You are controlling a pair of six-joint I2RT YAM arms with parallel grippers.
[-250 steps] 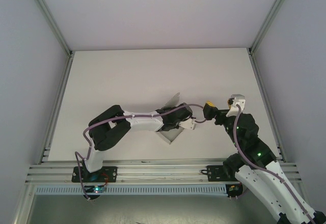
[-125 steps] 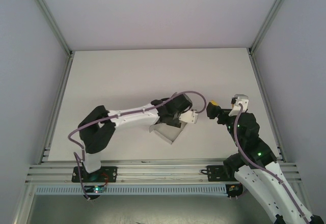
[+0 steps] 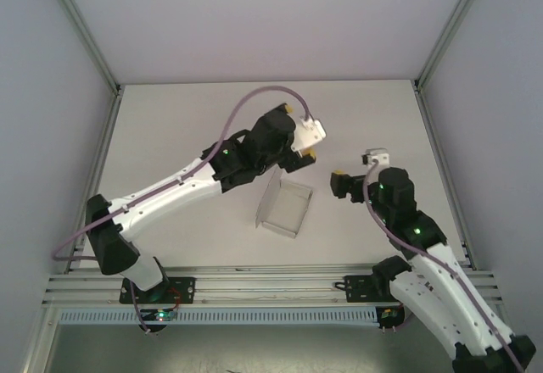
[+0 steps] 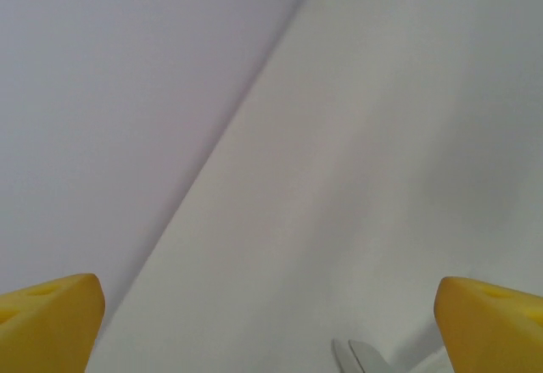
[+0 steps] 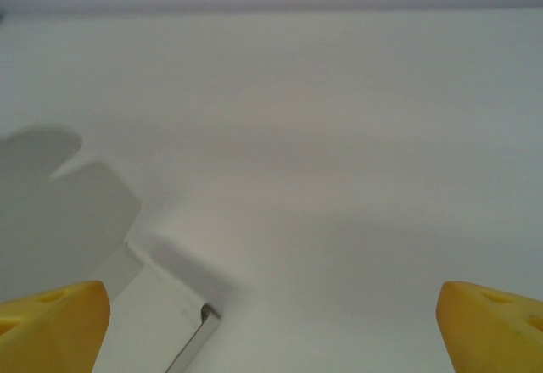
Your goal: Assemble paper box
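Note:
The paper box [image 3: 285,208] lies free on the white table, partly folded, with one flap standing up along its left side. My left gripper [image 3: 302,136] hovers just beyond the box's far edge, its yellow fingertips [image 4: 51,318] wide apart with nothing between them. A tip of the box flap [image 4: 356,359] shows at the bottom of the left wrist view. My right gripper [image 3: 339,180] is open to the right of the box, apart from it. In the right wrist view the box [image 5: 144,322] and its raised flap [image 5: 68,220] sit at the lower left, ahead of my open gripper [image 5: 271,322].
The table [image 3: 187,136] is walled on three sides, with aluminium rails [image 3: 93,169] along its left and right edges and a rail [image 3: 254,280] at the near edge by the arm bases. The left arm [image 3: 170,191] stretches diagonally across the near-left part of the table.
My left gripper opened, let go of the box and rose away to its far side as the arm stretched out. The right gripper shifted slightly left. The box now lies by itself.

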